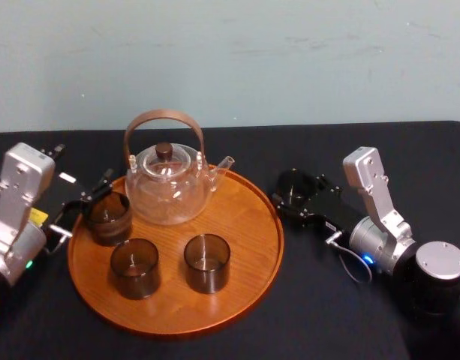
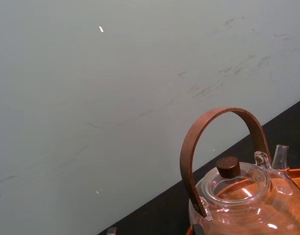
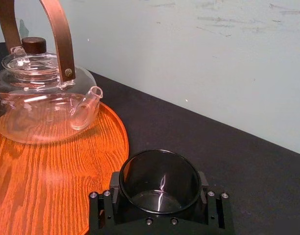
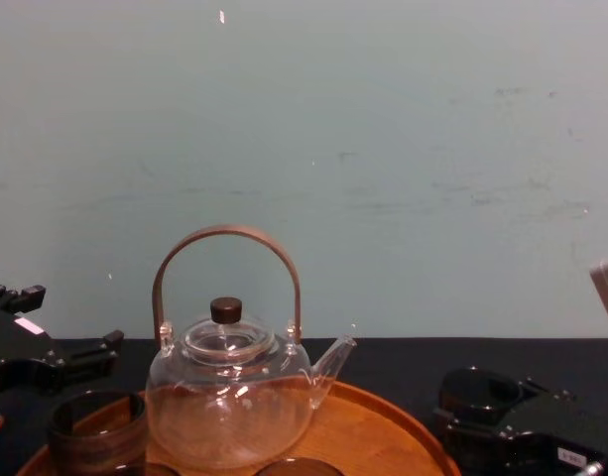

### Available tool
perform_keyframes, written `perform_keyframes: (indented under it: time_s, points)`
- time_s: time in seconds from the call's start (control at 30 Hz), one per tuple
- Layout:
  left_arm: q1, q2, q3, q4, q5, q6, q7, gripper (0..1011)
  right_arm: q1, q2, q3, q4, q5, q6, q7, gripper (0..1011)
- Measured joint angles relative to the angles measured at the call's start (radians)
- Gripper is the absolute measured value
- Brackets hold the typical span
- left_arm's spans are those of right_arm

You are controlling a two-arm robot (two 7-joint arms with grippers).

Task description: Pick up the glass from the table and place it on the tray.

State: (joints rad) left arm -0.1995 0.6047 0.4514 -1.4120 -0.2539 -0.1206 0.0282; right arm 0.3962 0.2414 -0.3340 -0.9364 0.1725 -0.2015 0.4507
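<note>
Glass (image 3: 159, 182), the short round smoky dark one, stands upright on the flat black table (image 1: 320, 315), just beside the right rim of the big round orange-brown wooden tray (image 1: 248, 214). Your right gripper (image 1: 295, 192) is on it: the 2 black fingers (image 3: 214, 213) hug it, one each side, snug on the wall, so I think you have a grip. Tray lies to the left of the glass, v. close, so the right arm is the one for this job. Left gripper (image 1: 91, 196) sits just outside the tray's back-left rim, spread apart w/ nothing held, close by a brown glass (image 1: 109, 219); can't tell if they touch. Next move, I'd say: lift up first, b/c the rim is raised and the bottom could bump it, then go left. Room: clear glass teapot w/ brown hoop handle (image 1: 169, 186) fills the back, its spout points to your side, and 2 more brown glasses (image 1: 133, 268) stand at the front. Best bare spot is the wood on the right, btw spout and front-right glass (image 1: 207, 262). Keep the glass upright, go slow.
</note>
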Motion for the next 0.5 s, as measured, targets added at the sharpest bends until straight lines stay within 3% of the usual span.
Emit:
perform_keyframes:
  time_s: [0.5]
  points:
    - [0.000,0.000,0.000,0.000,0.000,0.000,0.000,1002,0.000,0.000,0.000,0.000,0.000,0.000,0.000,911]
